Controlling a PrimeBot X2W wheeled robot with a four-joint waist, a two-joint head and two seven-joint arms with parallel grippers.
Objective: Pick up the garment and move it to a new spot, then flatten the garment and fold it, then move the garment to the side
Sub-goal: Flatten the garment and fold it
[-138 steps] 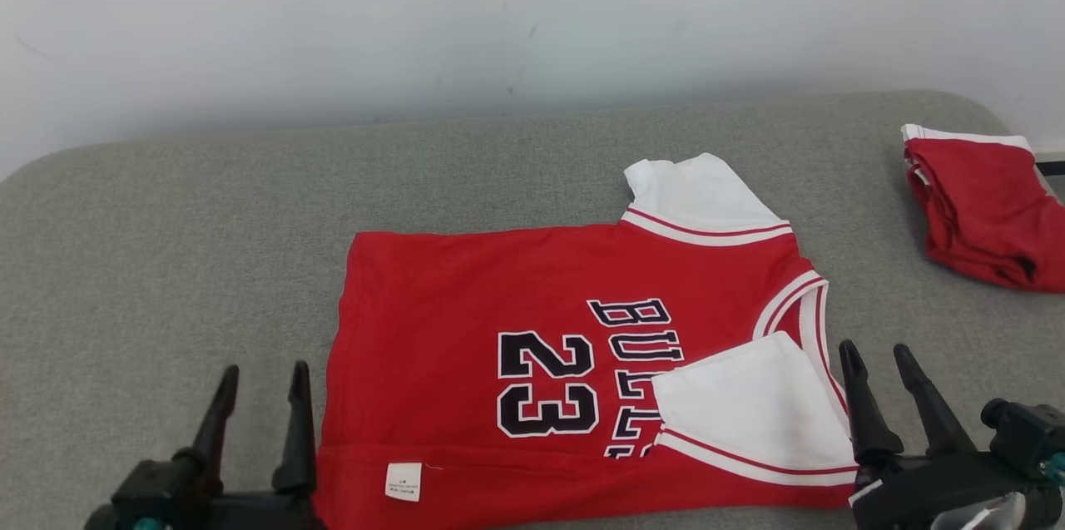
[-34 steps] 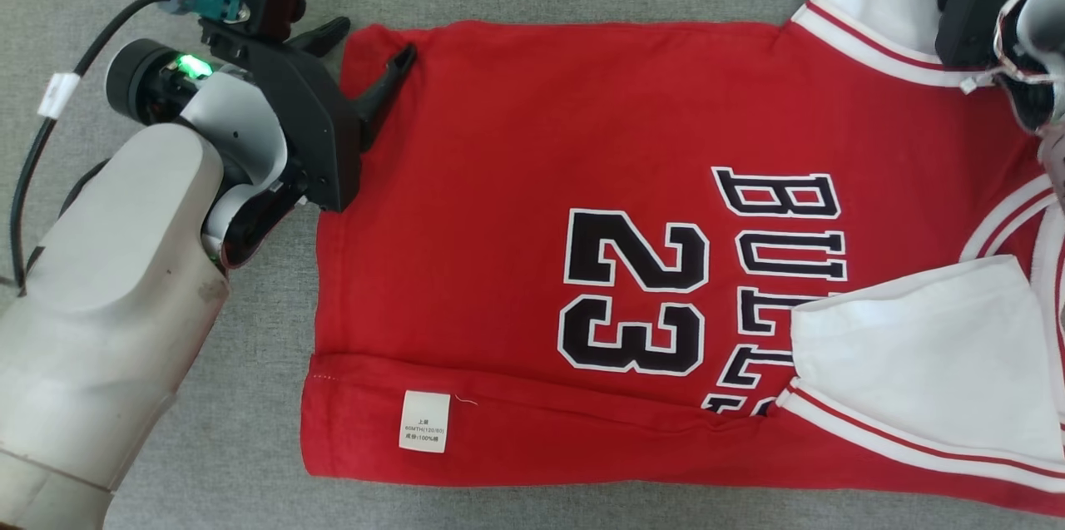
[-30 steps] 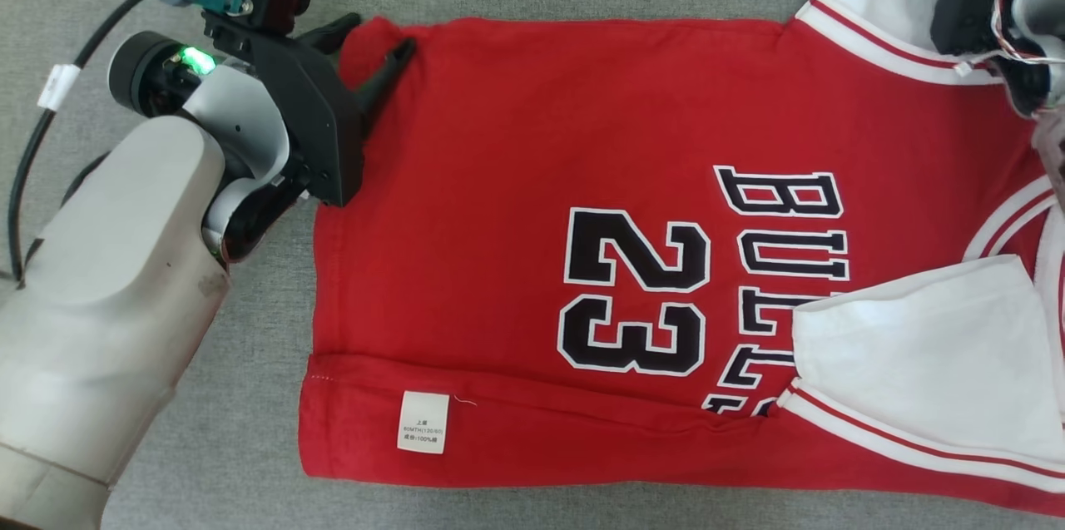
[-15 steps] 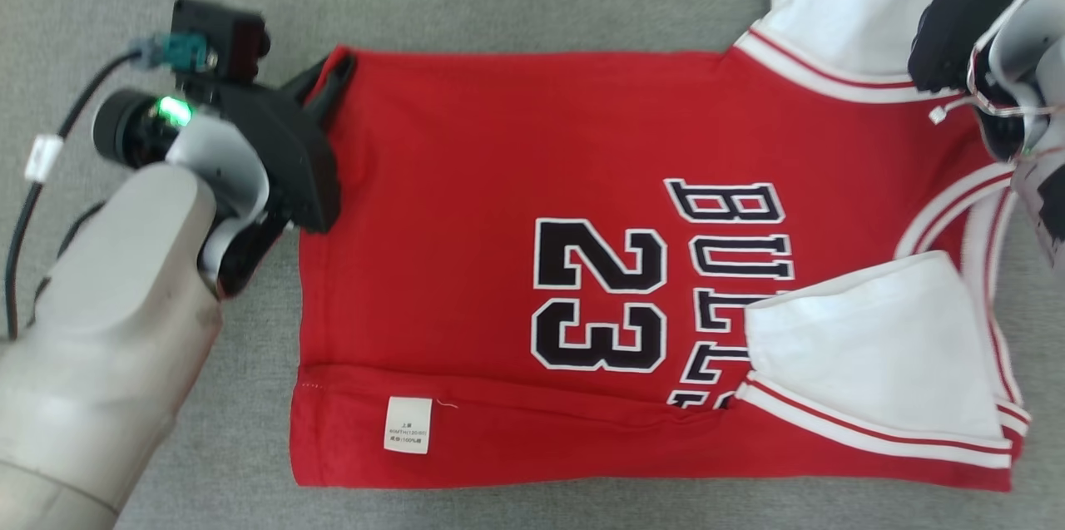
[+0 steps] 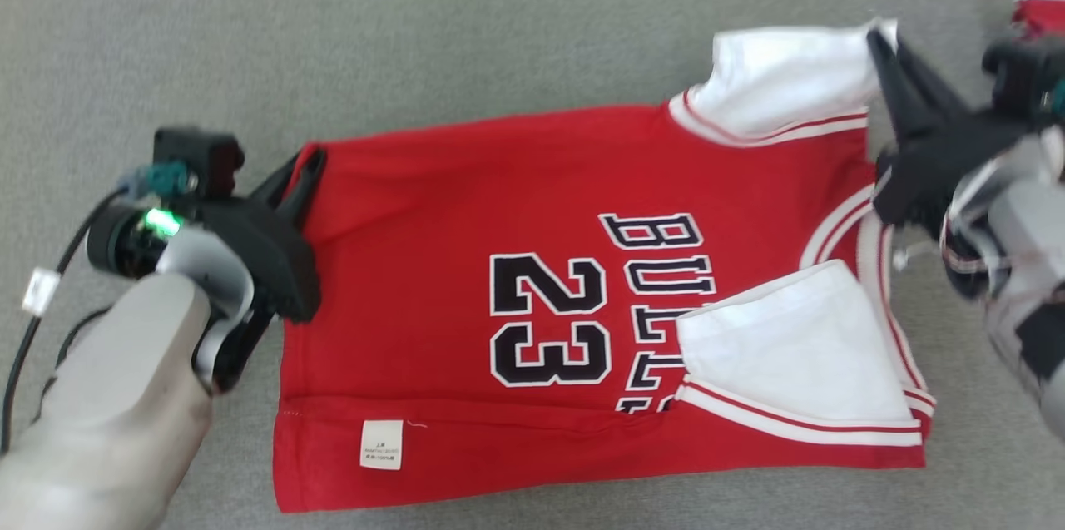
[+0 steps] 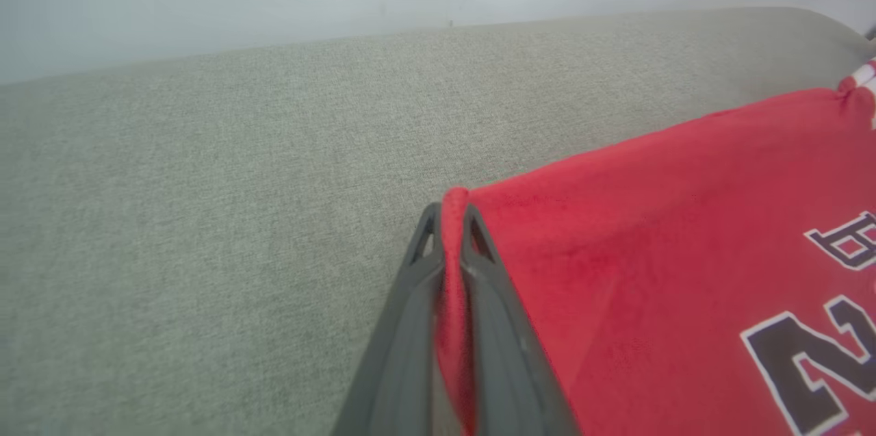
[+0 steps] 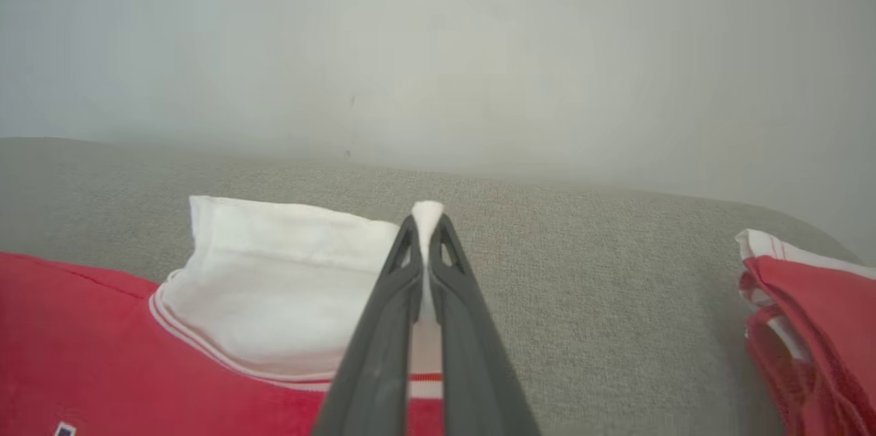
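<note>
The garment [image 5: 532,255] is a red jersey with white sleeves and black "BULLS 23" lettering, spread on the grey padded surface [image 5: 416,39]. My left gripper [image 5: 306,165] is shut on its far left hem corner; the left wrist view shows red cloth [image 6: 616,251] pinched between the fingers [image 6: 493,299] of that gripper [image 6: 452,217]. At the far sleeve my right gripper [image 5: 884,43] is shut on the white sleeve's corner [image 7: 274,272], a tuft of white fabric poking past its tips [image 7: 427,220]. The near sleeve [image 5: 782,355] lies folded over the chest.
A second red and white garment [image 7: 807,313] lies bunched at the far right of the surface, also seen at the top right as red cloth [image 5: 1036,2]. A pale wall [image 7: 438,46] rises behind the surface. A white label [image 5: 381,444] shows on the near hem.
Both grippers have shut on the jersey's far corners, and the far edge has come toward me. The head camera has also tilted, shifting the whole picture.
</note>
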